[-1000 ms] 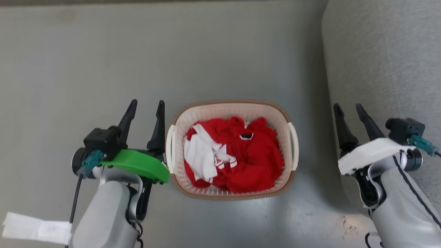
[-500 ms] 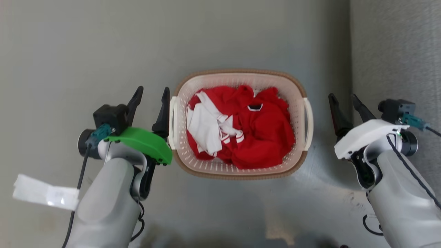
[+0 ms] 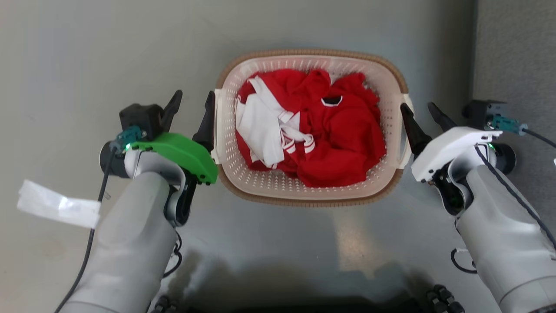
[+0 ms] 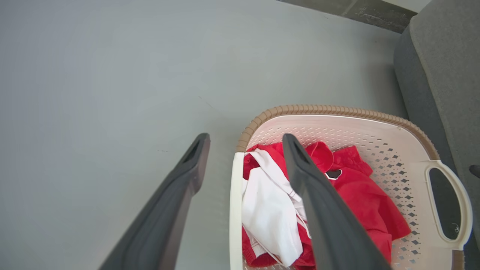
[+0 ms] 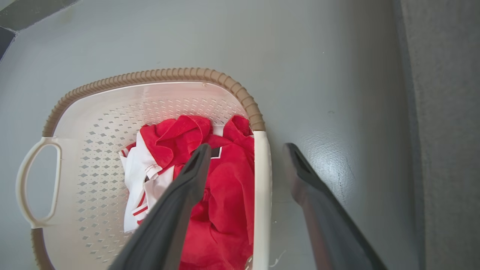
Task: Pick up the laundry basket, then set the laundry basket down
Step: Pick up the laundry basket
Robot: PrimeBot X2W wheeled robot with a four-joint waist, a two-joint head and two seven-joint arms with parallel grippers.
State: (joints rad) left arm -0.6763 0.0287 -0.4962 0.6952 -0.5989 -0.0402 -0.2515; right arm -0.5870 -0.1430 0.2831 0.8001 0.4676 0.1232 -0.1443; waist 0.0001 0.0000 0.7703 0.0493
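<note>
Operator: Jaws first. How do they stand?

Spotter: Apart on both sides, clamped on nothing. The left gripper (image 3: 191, 111) has its inner finger just beside the left handle (image 3: 217, 130) of the laundry basket (image 3: 304, 54). The right gripper (image 3: 423, 119) has its inner finger against or just over the right handle (image 3: 406, 134); I cannot tell which. In each wrist view the handle bar runs up between the two fingers.

Operator: Where does the basket sit?

Spotter: On the grey floor (image 3: 87, 52), upper middle of the head view, between the grippers, with red and white clothes (image 3: 343, 143) heaped inside.

Operator: How will it handle?

Spotter: Light, I'd judge: thin perforated plastic with soft cloth in it. The walls may flex, so take it by the two handles and lift evenly, or it tips.

Operator: Arms?

Spotter: The left forearm (image 3: 130, 243) and right forearm (image 3: 499, 234) rise from the lower corners of the head view. Their fingers point up the frame, alongside the basket's flanks.
</note>
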